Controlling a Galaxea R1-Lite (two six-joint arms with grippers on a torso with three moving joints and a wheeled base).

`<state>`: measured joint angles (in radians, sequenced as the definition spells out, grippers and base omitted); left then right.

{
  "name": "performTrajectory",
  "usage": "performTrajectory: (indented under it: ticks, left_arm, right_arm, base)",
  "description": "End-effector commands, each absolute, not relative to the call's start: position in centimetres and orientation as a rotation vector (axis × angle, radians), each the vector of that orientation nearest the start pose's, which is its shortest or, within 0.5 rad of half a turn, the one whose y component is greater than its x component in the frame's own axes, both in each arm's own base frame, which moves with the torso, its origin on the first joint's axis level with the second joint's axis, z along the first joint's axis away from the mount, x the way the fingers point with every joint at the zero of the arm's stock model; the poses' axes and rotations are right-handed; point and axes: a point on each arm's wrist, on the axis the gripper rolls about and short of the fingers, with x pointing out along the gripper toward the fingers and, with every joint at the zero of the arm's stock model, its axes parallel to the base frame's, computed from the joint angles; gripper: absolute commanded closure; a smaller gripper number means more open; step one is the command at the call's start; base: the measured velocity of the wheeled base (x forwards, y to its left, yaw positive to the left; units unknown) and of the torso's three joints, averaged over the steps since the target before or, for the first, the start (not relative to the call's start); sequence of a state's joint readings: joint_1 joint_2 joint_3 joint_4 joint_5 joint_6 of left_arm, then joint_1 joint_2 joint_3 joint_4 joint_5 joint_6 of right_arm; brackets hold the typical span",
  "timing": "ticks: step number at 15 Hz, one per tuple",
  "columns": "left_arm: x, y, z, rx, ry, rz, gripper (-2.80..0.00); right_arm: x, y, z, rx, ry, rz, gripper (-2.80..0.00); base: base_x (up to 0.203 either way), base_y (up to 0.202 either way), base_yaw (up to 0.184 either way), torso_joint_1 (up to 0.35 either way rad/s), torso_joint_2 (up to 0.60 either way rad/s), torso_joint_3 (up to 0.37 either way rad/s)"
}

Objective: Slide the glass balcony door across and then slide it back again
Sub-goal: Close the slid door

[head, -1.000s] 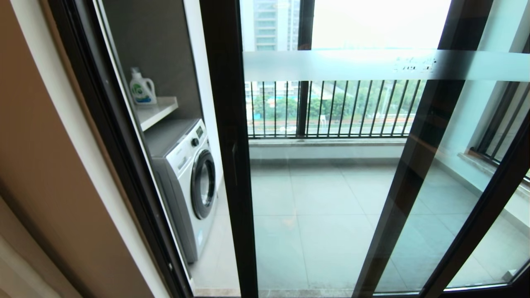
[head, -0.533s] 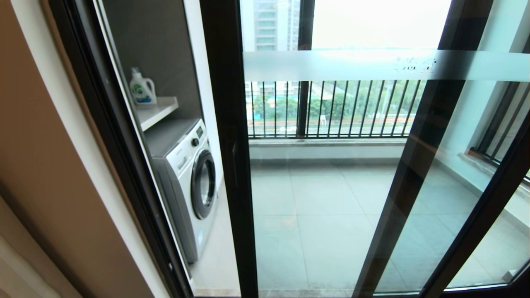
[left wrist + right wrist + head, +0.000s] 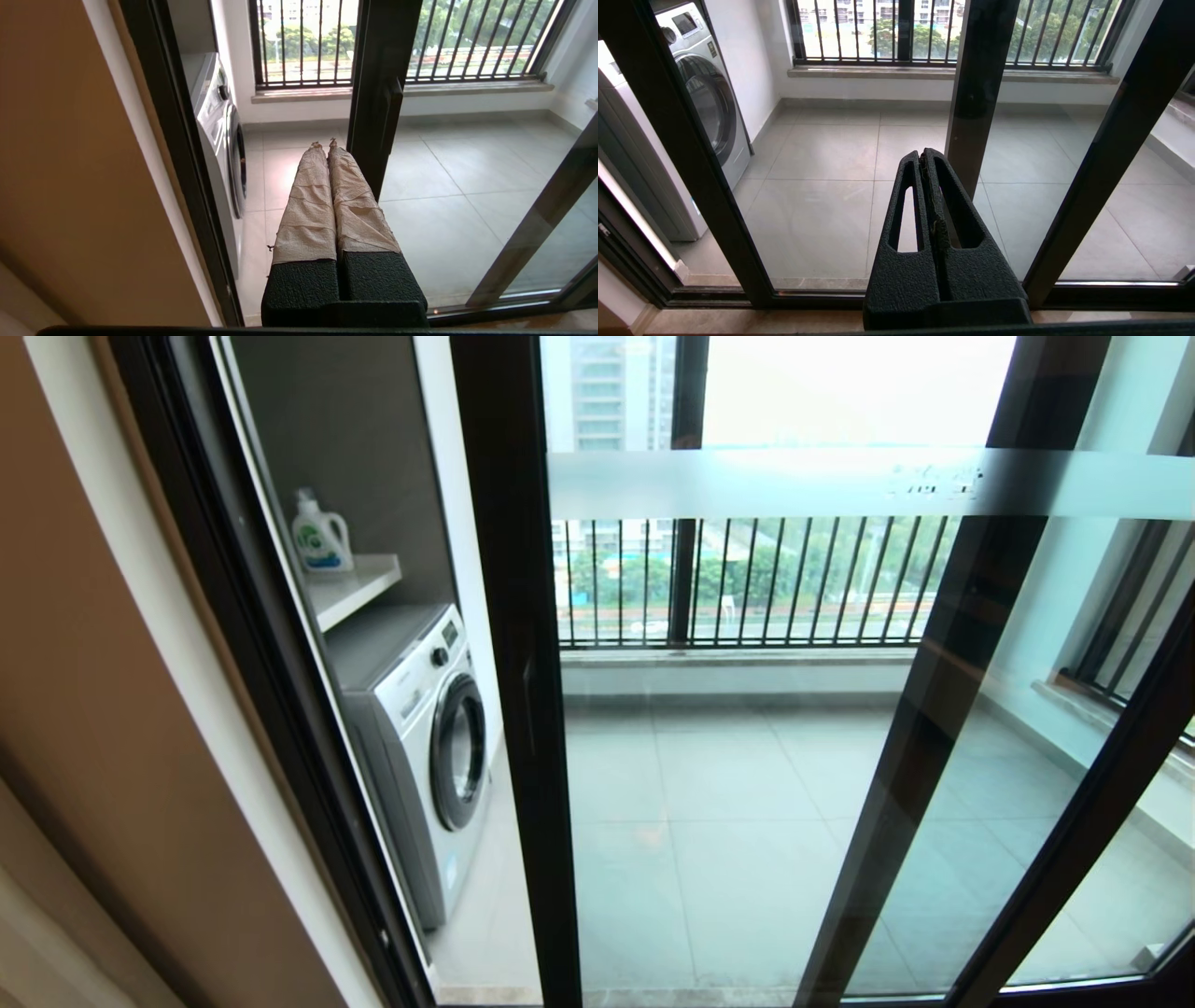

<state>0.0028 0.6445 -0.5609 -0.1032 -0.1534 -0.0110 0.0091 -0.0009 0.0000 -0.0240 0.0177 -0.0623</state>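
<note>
Grey floor tiles cover a balcony with black railing bars along its far side and tall buildings past them. Standing in front of the balcony is the glass balcony door, a big clear pane in a dark frame. Its left frame post sits near the middle of the head view, so a gap stays open on the left. A frosted band runs across the glass, with faint marks on it that may be letters; they are too pale to read. A small dark handle sits on the post.

Through the gap stands a white washing machine with a round door. Above it is a shelf with one white bottle on it.

Only the head view shows the shelf and the bottle, and it shows no arms at all. The wrist views show those. The left gripper has its cloth-wrapped fingers pressed together, holding nothing. It points into the open gap, just beside the door's post and handle. The right gripper is black, with its fingers pressed together too. It hangs in front of the glass pane, near another dark post.
</note>
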Motion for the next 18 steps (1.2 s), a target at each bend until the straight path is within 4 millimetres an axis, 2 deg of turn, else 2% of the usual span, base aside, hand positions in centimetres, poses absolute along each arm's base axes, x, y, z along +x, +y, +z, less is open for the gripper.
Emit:
performTrajectory:
  ticks: [1,4,7,12,13,15,18]
  left_arm:
    - [12.5,-0.4,24.6,-0.026,0.121,-0.165,0.00]
    - [18.6,-1.5,23.3,-0.028,0.163,-0.209,0.00]
    - [22.8,-3.7,21.8,-0.019,0.156,-0.280,0.00]
    - [29.7,-9.1,18.3,0.001,0.121,-0.219,0.00]
    - [30.6,-10.7,17.8,-0.001,0.093,-0.202,0.00]
    - [31.3,-13.7,17.3,-0.021,0.067,-0.213,0.00]
    - [32.5,-16.4,16.5,-0.045,0.068,-0.216,0.00]
  right_arm:
    - [-2.2,0.0,7.5,-0.063,-0.013,0.027,0.00]
    - [-2.2,0.0,7.5,-0.063,-0.013,0.027,0.00]
    - [-2.2,0.0,7.5,-0.063,-0.013,0.027,0.00]
    - [-2.2,0.0,7.5,-0.063,-0.013,0.027,0.00]
    - [-2.2,0.0,7.5,-0.063,-0.013,0.027,0.00]
    - [-2.2,0.0,7.5,-0.063,-0.013,0.027,0.00]
    - [-2.2,0.0,7.5,-0.063,-0.013,0.027,0.00]
  base:
    - [0.000,0.000,0.000,0.000,0.00,0.000]
    - [0.000,0.000,0.000,0.000,0.00,0.000]
    - [0.000,0.000,0.000,0.000,0.00,0.000]
    - [0.000,0.000,0.000,0.000,0.00,0.000]
    - [0.000,0.000,0.000,0.000,0.00,0.000]
    - [0.000,0.000,0.000,0.000,0.00,0.000]
    - [0.000,0.000,0.000,0.000,0.00,0.000]
